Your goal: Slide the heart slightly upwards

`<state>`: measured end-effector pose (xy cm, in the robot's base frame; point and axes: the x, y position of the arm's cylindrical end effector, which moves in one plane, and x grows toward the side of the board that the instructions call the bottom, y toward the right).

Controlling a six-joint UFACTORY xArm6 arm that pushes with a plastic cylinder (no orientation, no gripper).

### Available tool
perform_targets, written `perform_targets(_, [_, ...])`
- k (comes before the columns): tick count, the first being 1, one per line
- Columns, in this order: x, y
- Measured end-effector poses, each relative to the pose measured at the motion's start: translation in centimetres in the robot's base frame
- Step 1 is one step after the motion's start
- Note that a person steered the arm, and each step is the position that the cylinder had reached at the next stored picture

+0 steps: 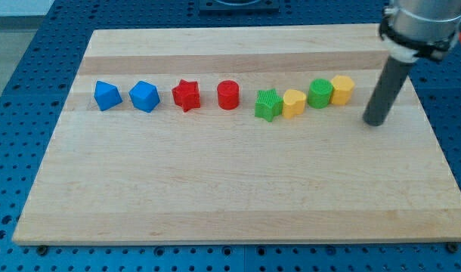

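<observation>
While the rod stood at the view's right, the board point(215, 196) carried eight blocks in a loose row across its upper half.

Tip: my tip point(375, 122) rested on the board, to the view's right of every block and touching none.
Jaws: none fitted; the arm ended in a plain dark rod that held nothing.
Heart: the yellow heart point(294, 103) lay right of centre, touching the green star point(267, 105) on its left, well apart from the tip.
Green cylinder point(320, 93): sat just up and right of the heart, very close to it; contact could not be told.
Yellow block point(341, 89): pressed against the green cylinder's right side; nearest block to the tip, apart from it; shape unclear.
Red cylinder point(227, 95): stood alone, left of the green star.
Red star point(186, 95): stood left of the red cylinder.
Blue blocks: the blue cube point(144, 96) and the blue block point(107, 95) sat apart at the row's left end.
</observation>
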<state>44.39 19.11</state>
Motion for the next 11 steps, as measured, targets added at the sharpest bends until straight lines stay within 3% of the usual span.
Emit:
perform_targets(2, [0.5,-6.9])
perform_targets(6, [-2.1,-7.4])
perform_targets(8, [0.7,-9.2])
perform_targets(11, [-2.4,-9.6])
